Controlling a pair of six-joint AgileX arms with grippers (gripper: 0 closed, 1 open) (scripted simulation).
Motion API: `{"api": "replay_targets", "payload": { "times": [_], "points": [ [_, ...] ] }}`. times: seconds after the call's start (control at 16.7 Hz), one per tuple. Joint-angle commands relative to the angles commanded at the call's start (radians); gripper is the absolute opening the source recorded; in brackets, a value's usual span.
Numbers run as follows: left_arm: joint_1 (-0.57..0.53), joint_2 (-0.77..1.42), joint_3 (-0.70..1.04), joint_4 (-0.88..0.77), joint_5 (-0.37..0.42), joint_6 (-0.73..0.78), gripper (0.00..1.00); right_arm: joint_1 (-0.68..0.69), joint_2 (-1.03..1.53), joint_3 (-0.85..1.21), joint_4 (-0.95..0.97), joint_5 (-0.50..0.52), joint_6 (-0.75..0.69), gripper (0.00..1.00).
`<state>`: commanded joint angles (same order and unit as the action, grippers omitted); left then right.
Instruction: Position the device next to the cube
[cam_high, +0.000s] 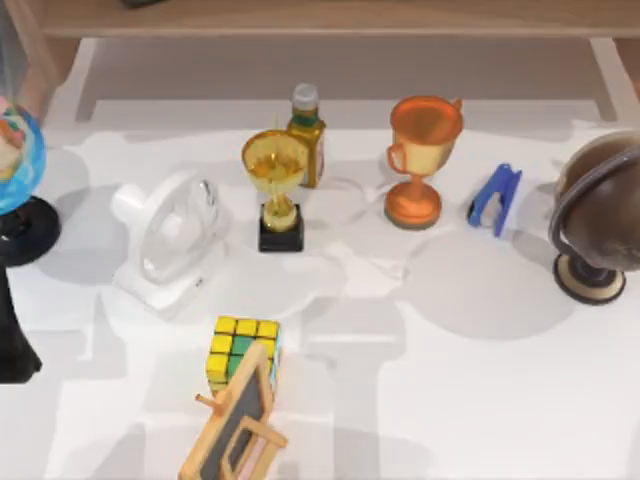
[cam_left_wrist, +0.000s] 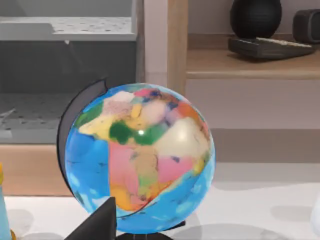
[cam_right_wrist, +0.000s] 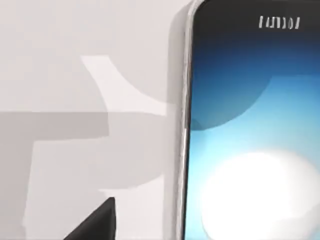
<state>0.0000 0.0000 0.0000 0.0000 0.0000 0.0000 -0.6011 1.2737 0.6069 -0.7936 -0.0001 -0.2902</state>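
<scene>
So, far left, the left gripper (cam_left_wrist: 97, 224) was parked facing a colourful globe (cam_left_wrist: 137, 160), and I couldn't tell if it was open or closed. Moving right there was a white fan (cam_high: 168, 240), then the cube (cam_high: 241, 350) at the front of the table (cam_high: 470, 400) with a little chalkboard easel (cam_high: 236, 425) leaning right against it. The phone (cam_right_wrist: 250, 140) lay flat, screen up, close under the right gripper (cam_right_wrist: 95, 225); same deal there, couldn't tell open or shut, and I couldn't place it relative to the cube. I'd guess the phone is light, stiff and pretty slick, glass face, so pinch it across the thin metal edges, not the screen. There's small white lettering (cam_right_wrist: 280, 22) at its top, but it wasn't readable.
</scene>
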Motion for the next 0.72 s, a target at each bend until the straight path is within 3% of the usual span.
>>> {"api": "replay_targets", "payload": {
  "times": [0.42,0.72],
  "points": [
    [0.000,0.000,0.000,0.000,0.000,0.000,1.00,-0.046,0.094,0.043,-0.060,0.000,-0.021,1.00],
    [0.000,0.000,0.000,0.000,0.000,0.000,1.00,-0.044,0.130,0.007,0.010,0.000,-0.018,1.00]
  ]
}}
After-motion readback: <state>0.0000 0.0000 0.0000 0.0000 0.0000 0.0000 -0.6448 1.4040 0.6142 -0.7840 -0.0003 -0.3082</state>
